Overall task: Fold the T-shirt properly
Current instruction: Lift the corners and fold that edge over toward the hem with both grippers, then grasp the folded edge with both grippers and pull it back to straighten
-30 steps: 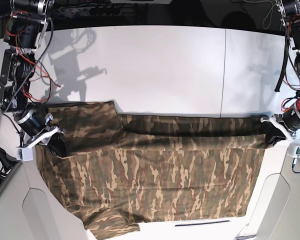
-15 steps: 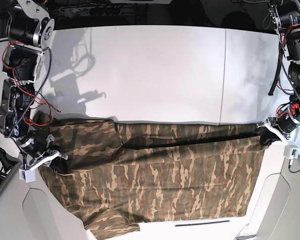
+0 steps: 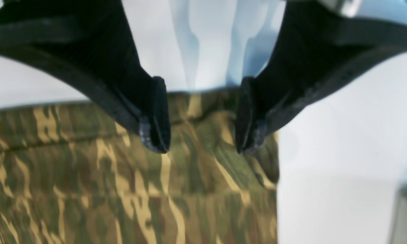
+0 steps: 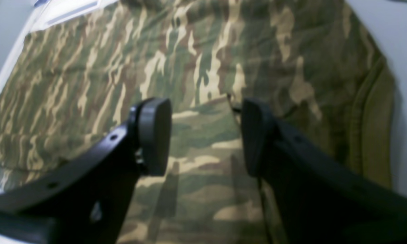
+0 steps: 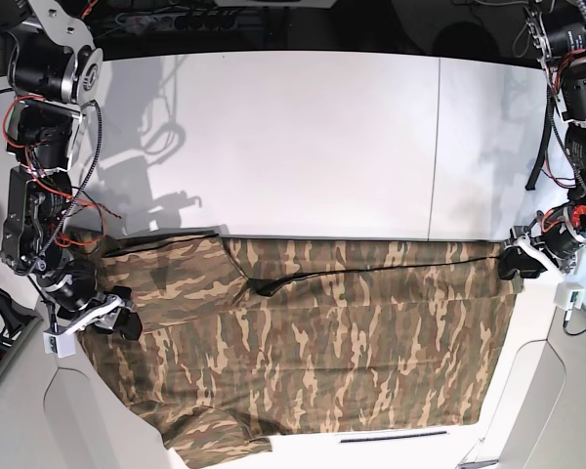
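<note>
The camouflage T-shirt (image 5: 313, 342) lies flat across the front half of the white table, its far edge folded over in a straight line. A sleeve (image 5: 215, 440) sticks out at the front left. My left gripper (image 5: 516, 262) sits at the shirt's far right corner. In the left wrist view it (image 3: 201, 139) is open, with the shirt's corner (image 3: 203, 169) lying under the gap. My right gripper (image 5: 117, 322) is over the shirt's left edge. In the right wrist view it (image 4: 203, 139) is open just above the shirt (image 4: 196, 67), holding nothing.
The bare white table (image 5: 303, 137) stretches behind the shirt, with a seam (image 5: 436, 147) on its right. Arm bases and red cables (image 5: 39, 117) stand at the far left, and another arm base (image 5: 576, 88) at the far right. Grey panels (image 5: 78, 420) flank the front corners.
The folded far edge has settled flat. My right gripper has moved toward the table's front along the left edge. My left gripper has shifted slightly inward at the right corner.
</note>
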Controlling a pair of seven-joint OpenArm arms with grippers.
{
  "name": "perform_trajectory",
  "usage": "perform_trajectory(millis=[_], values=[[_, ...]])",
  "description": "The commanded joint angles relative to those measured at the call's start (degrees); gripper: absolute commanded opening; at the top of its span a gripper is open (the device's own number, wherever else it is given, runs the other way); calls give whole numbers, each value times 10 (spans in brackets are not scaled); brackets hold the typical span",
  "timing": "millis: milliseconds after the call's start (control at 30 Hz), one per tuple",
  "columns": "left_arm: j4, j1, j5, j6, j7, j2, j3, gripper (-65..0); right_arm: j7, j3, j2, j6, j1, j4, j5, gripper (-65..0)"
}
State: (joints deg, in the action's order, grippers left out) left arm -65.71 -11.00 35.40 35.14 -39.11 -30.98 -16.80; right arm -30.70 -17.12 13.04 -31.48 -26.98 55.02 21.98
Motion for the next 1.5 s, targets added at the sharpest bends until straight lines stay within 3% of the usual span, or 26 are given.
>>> perform_trajectory(millis=[0, 233, 500, 700, 833, 1100, 1367, 1467], values=[[-16, -15, 25, 1, 11, -16, -15, -311, 0, -5, 14, -3, -17, 21, 11, -325], [-36, -2, 126, 49, -73, -16, -129, -311, -125, -77, 37, -2, -17, 93, 26, -325], [-36, 46, 145, 49, -64, -12, -143, -310, -142, -185, 45, 3, 0, 96, 52, -325], [-33, 75, 79, 12, 2, -9, -143, -181, -118, -204, 44, 18, 78, 95, 61, -311], [3, 72, 67, 11, 31, -9, -142, -181, -83, -204, 42, 17, 130, 95, 68, -213], [113, 39, 46, 11, 80, 3, -142, -181, -45, -202, 29, 17, 171, 83, 81, -213], [152, -3, 41, 10, 85, 16, -104, -181, -3, -198, -20, 17, 165, 74, 87, -214], [154, -13, 40, -5, 94, 17, -84, -182, -1, -186, -36, 17, 152, 73, 82, -216]])
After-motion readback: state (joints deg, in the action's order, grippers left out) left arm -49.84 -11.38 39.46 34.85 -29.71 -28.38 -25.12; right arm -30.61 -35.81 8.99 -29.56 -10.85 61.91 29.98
